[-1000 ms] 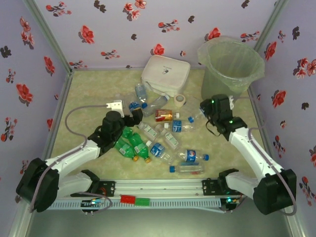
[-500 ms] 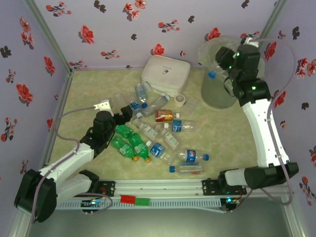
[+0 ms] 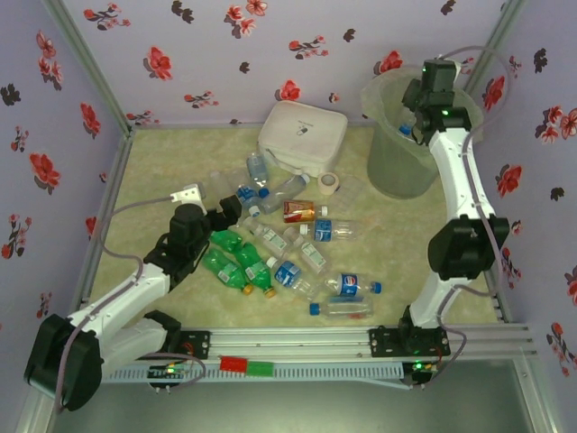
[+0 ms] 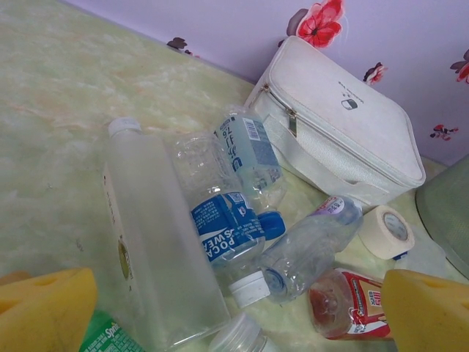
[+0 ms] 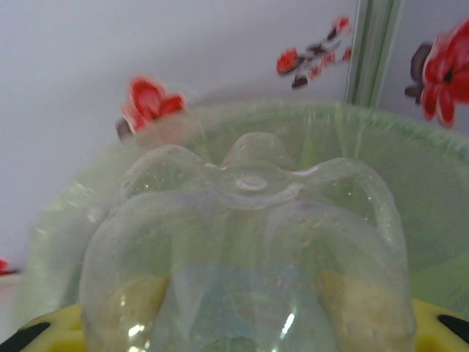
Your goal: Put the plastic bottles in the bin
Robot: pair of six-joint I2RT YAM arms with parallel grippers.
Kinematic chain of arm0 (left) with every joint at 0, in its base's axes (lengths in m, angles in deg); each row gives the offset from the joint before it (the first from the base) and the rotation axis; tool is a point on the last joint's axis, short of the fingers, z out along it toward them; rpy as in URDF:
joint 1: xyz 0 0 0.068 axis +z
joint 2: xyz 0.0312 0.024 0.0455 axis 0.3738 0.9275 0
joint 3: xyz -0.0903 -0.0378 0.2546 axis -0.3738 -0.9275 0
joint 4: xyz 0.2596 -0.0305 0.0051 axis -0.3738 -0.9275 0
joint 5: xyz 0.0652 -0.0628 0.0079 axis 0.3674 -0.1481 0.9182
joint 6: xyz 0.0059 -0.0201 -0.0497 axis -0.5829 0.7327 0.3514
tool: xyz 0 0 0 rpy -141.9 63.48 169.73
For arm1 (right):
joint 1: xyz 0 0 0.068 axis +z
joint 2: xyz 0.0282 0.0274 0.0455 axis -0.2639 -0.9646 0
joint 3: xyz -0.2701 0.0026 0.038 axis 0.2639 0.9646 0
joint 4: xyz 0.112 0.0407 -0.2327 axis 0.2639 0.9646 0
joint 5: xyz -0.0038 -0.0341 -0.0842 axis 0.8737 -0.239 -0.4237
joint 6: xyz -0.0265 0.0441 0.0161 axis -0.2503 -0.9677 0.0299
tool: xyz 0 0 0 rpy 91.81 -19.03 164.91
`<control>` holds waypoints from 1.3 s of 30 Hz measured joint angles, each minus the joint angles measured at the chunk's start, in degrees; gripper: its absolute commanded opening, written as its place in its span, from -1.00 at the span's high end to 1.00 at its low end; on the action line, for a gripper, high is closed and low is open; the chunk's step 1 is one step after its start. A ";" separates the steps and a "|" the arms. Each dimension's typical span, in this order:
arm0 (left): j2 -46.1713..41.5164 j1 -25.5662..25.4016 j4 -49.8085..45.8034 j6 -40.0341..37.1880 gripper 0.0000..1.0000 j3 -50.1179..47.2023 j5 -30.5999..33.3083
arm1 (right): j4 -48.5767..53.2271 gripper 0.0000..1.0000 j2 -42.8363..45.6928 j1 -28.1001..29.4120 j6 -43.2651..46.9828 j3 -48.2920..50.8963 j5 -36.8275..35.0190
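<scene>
Clear plastic fills the right gripper [image 3: 416, 115]: its yellow pads [image 5: 440, 323] are clamped on a transparent bottle [image 5: 249, 242], base end forward, held over the mouth of the bin [image 3: 397, 171]. From the right wrist the bin's bag-lined rim [image 5: 322, 121] sits just beyond the bottle. Whether the bottle is centred over the opening or near the rim cannot be told. Hazard 1: release too close to the rim would probably let the bottle strike the edge and fall outside the bin. Hazard 2: loose liner film at the rim may catch a finger on withdrawal and drag or tip the bin. The other plastic bottles [image 3: 288, 244] lie scattered on the table, well apart from the bin on its left-arm side. The left gripper [image 3: 227, 210] hangs at the edge of that pile farthest from the bin, fingers [image 4: 44, 308] spread wide and holding nothing. Hazard 3: a frosted bottle [image 4: 157, 242], a Pocari Sweat bottle [image 4: 227, 227] and others touch one another, so closing may pinch two bottles or roll one away. Hazard 4: the white zip case [image 4: 344, 139] and tape roll [image 4: 386, 231] lie just beside the pile and must not be picked.
</scene>
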 measured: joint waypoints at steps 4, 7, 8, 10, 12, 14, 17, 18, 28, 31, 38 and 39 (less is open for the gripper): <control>-0.26 0.00 -1.05 -0.02 -1.00 -0.02 -0.17 | 1.77 -0.25 -3.04 -0.44 -0.59 0.00 0.04; -0.33 0.00 -1.77 -0.02 -1.00 -0.02 -0.17 | 2.56 -0.50 -3.82 -0.61 -1.09 -0.02 0.02; -0.33 0.02 -1.92 -0.02 -1.00 -0.02 -0.17 | 2.71 -0.62 -3.85 -0.61 -1.38 -0.09 0.04; -0.33 0.04 -2.10 -0.04 -1.00 -0.02 -0.17 | 3.41 -0.74 -3.85 -0.61 -1.62 -1.07 0.04; -0.33 0.04 -2.12 -0.02 -1.00 -0.02 -0.17 | 4.04 -0.82 -3.85 -0.61 -1.70 -3.02 0.02; -0.31 0.04 -2.12 -0.04 -1.00 -0.02 -0.17 | 4.48 -0.88 -3.65 -0.61 -1.75 -5.35 0.07; -0.31 0.04 -2.12 -0.11 -1.00 0.00 -0.17 | 4.66 -0.94 -1.77 -0.61 -2.05 -6.32 0.74; -0.28 0.04 -2.12 -0.17 -1.00 0.02 -0.17 | 4.85 -0.97 -0.96 -0.61 -2.19 -6.32 1.27; 3.37 0.37 -2.29 -0.26 -1.00 3.48 -0.94 | 4.59 -0.99 17.84 7.26 -2.10 4.46 7.63; 4.66 0.42 -2.12 -0.24 -1.00 4.57 -1.62 | 4.61 -0.99 23.63 13.11 -1.70 10.99 8.76; 7.34 0.42 -1.68 -0.17 -1.00 5.27 -2.38 | 2.95 -0.99 34.18 20.92 -11.30 36.33 9.35; 7.69 0.42 -1.68 -0.17 -1.00 5.31 -2.51 | 2.27 -0.99 34.88 21.64 -13.66 39.76 9.38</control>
